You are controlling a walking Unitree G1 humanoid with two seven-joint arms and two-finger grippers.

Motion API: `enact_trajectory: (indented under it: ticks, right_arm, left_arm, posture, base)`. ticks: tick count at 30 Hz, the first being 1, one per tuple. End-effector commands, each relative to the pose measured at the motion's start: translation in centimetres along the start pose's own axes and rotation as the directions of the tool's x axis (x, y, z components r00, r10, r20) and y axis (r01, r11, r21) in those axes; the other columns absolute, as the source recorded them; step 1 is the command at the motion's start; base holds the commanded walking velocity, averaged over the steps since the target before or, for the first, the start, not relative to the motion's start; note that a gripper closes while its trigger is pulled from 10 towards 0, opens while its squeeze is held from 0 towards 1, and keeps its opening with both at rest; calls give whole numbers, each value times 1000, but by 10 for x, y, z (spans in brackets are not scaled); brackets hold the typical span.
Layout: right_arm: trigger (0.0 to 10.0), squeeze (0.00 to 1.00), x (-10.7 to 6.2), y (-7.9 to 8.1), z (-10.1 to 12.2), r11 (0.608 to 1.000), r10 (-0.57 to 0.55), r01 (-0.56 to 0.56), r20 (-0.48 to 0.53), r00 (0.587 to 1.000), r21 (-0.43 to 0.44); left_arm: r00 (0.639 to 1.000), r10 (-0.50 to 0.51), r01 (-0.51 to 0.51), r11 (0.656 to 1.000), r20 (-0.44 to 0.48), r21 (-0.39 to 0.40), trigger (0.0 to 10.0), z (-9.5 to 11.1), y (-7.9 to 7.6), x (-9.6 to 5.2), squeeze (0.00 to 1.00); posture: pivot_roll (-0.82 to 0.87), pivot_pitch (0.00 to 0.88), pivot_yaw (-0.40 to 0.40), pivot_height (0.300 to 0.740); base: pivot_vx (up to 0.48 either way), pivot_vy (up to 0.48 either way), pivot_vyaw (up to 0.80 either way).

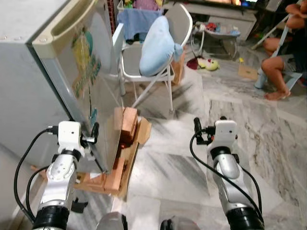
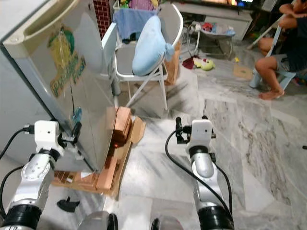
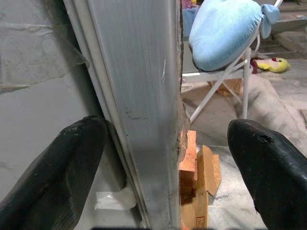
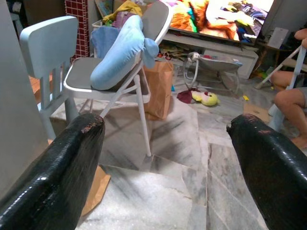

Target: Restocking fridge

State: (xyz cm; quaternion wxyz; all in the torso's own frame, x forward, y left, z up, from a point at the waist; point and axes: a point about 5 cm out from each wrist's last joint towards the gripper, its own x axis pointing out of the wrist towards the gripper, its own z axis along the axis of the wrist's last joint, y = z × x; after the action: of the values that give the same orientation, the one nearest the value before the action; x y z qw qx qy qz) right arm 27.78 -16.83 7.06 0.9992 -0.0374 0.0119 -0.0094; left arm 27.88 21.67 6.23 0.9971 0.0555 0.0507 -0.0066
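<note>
1. At the robot's left stands the fridge (image 1: 29,72), door (image 1: 91,91) shut, raised on bricks (image 1: 128,125) and cardboard (image 1: 142,130) over marble floor (image 1: 240,124).
2. Left gripper (image 1: 93,133) sits at the door's free edge, low down; fingers (image 3: 62,167) spread wide, one either side of the door edge, not clamped.
3. Right gripper (image 1: 197,127) hovers over bare floor, well apart from fridge; fingers (image 4: 57,172) wide, holding nothing.
4. Handling guess: door is stiff sheet metal, smooth and likely slippery; the seal probably resists, then it swings heavy. Best hold is that vertical edge or the recessed handle (image 1: 67,24) along the top.
5. Risk: the brick base may rock if pulled hard.
6. Nearby: folding chair (image 1: 165,57) with blue cushion (image 1: 156,45), small plastic chair (image 4: 48,43), toys (image 1: 208,63), a seated person's leg (image 1: 278,72) far right.
7. No stock items seen; step looks like opening the door.
</note>
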Motion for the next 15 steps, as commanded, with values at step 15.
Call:
enact_trajectory:
  ticks: [15]
  right_arm:
    - [10000, 0, -18, -2, -4, 999, 43, -43, -32, 999, -4]
  left_arm:
    - [955, -277, 266, 958, 110, 104, 10000, 41, -61, 46, 0]
  posture:
    - [-3, 48, -76, 740]
  base:
    - [0, 0, 0]
